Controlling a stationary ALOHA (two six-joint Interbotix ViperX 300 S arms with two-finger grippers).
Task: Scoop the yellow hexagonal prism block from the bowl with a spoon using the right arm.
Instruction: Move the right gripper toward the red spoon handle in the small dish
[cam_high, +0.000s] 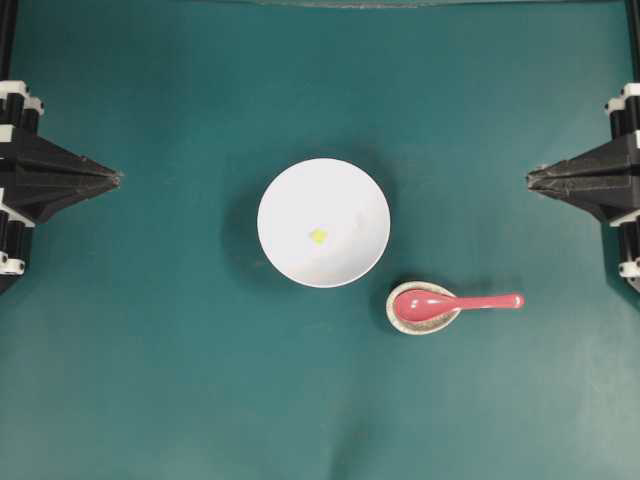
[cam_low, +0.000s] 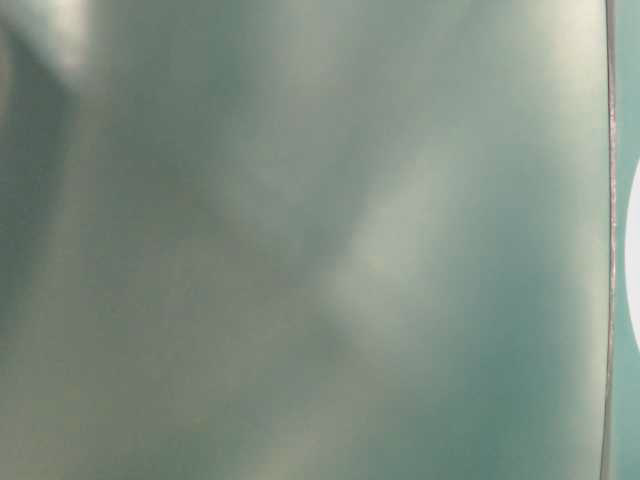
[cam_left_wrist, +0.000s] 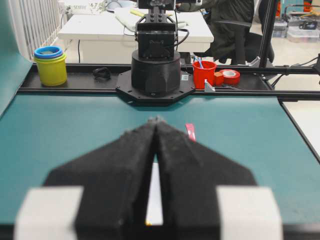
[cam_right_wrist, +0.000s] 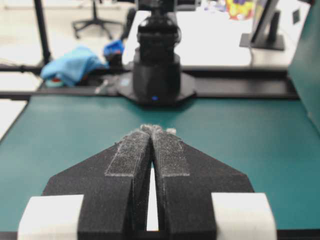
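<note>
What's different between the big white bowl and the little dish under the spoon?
The bowl is far larger than the dish. The bowl is plain white; the dish is speckled off-white. The bowl holds a tiny yellow block; the dish cradles the pink spoon. Both sit on the green table.

The large white round bowl (cam_high: 323, 222) sits mid-bench (cam_high: 180, 400), the tiny yellow hexagonal block (cam_high: 318, 236) inside it. Just right and nearer the front stands a small speckled dish (cam_high: 412, 320) cradling the glossy pink-red soup spoon (cam_high: 440, 303) (handle pointing right). Left gripper (cam_high: 115, 179) and right gripper (cam_high: 531, 180) flank the bowl, well apart.
</note>
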